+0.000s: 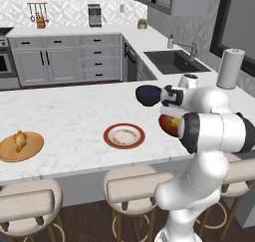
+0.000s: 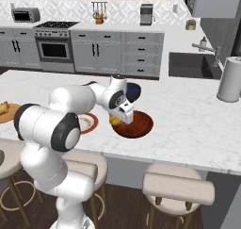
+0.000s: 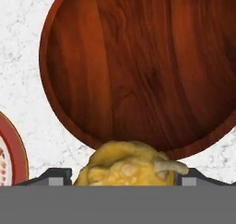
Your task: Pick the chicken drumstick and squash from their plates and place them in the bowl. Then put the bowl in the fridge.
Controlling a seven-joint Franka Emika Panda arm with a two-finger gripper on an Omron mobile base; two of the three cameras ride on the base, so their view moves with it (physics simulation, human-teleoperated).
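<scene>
My gripper (image 3: pixel 126 177) is shut on the yellow-orange squash (image 3: pixel 131 165), holding it just over the near rim of the reddish-brown bowl (image 3: pixel 138 66). From the right base view the squash (image 2: pixel 115 119) hangs at the bowl's (image 2: pixel 139 125) left edge. The bowl is empty inside. The white plate with the red-brown rim (image 1: pixel 124 135) lies bare to the bowl's left. The chicken drumstick (image 1: pixel 20 140) rests on the tan wooden plate (image 1: pixel 30 149) at the far left of the counter. The fridge is out of view.
A small dark blue bowl (image 1: pixel 148 94) sits just behind the red bowl. A paper towel roll (image 1: pixel 230 69) stands at the counter's right, beside the sink (image 1: pixel 174 61). Stools (image 1: pixel 130 186) line the counter's near edge.
</scene>
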